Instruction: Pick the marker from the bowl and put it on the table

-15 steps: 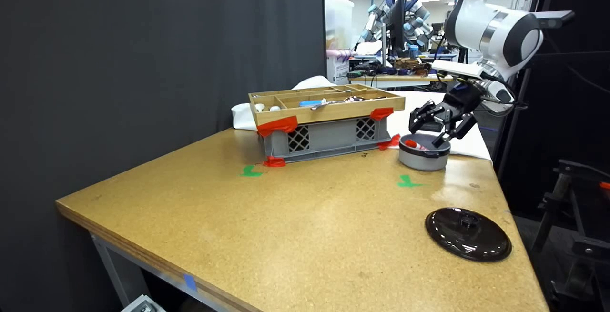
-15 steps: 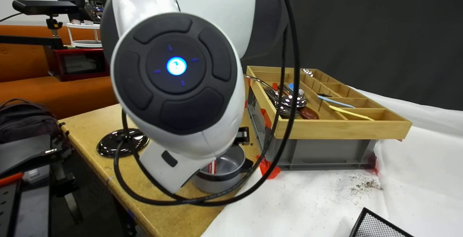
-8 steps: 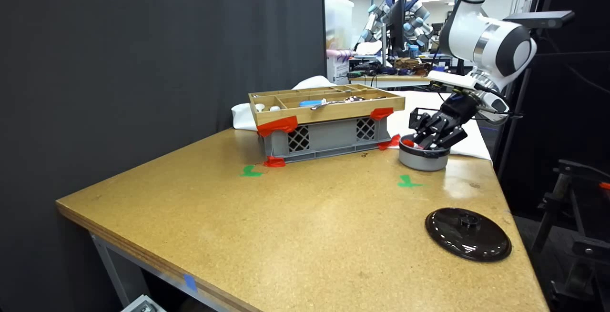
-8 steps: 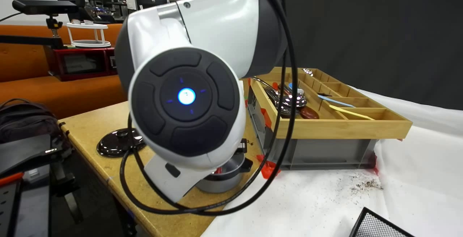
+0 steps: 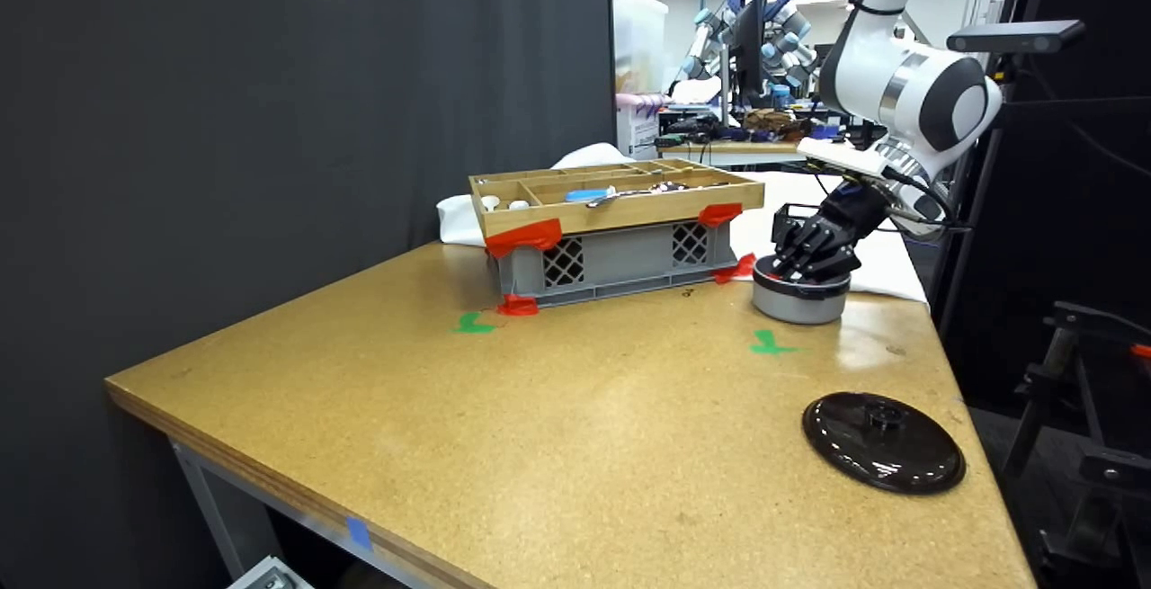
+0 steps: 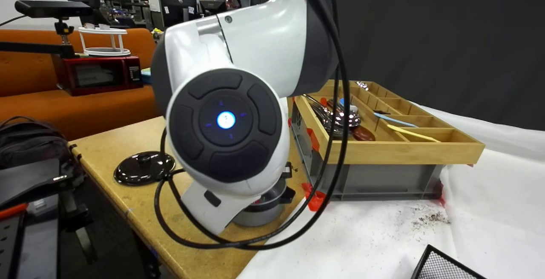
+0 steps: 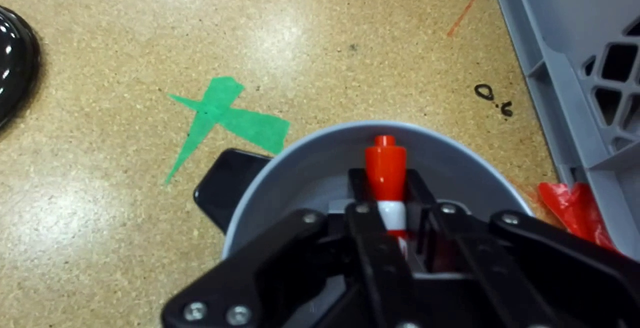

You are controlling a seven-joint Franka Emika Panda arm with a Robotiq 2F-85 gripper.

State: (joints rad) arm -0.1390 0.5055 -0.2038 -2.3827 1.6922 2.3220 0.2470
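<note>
The red marker (image 7: pixel 386 168) with its white band lies in the grey bowl (image 7: pixel 460 173). My gripper (image 7: pixel 388 185) is down inside the bowl, its two black fingers pressed on either side of the marker, shut on it. The red end sticks out past the fingertips toward the bowl's wall; the rest is largely covered by the jaws. In both exterior views the bowl (image 5: pixel 798 306) (image 6: pixel 257 217) stands on the table (image 5: pixel 539 427), and the arm hides part of it. Only a speck of the marker (image 5: pixel 777 277) shows there.
Beside the bowl stands a grey crate (image 5: pixel 620 256) bearing a wooden tray (image 5: pixel 620 211) of utensils. A black lid (image 5: pixel 886 445) lies on the table nearer its front. One bowl handle (image 7: pixel 230 185) juts toward green tape (image 7: pixel 215 110). Black cables (image 6: pixel 238 245) hang from the arm.
My gripper has come down into the bowl, and its fingers have gone from wide apart to closed around the marker. The bowl has hardly moved.
</note>
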